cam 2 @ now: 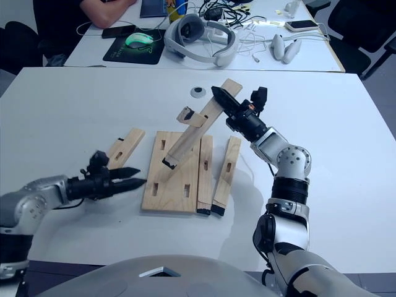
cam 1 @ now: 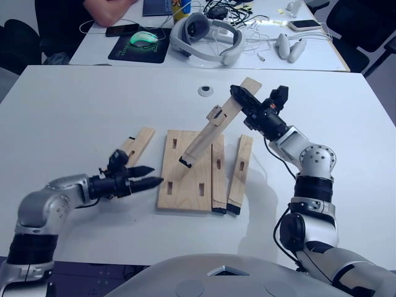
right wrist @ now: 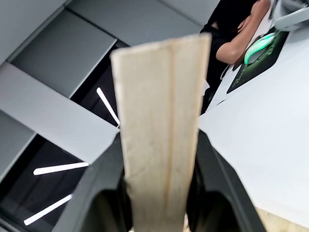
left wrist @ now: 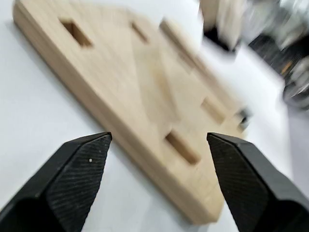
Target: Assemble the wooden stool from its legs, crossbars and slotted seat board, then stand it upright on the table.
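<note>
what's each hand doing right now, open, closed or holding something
Left hand: open, empty, next to the seat board.
Right hand: closed on a tilted wooden leg, its lower end in the air above the seat board.

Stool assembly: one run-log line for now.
right gripper: shut on leg, tilted over seat board | left gripper: open, beside board's left edge | loose: two legs right of board, two pieces left
</note>
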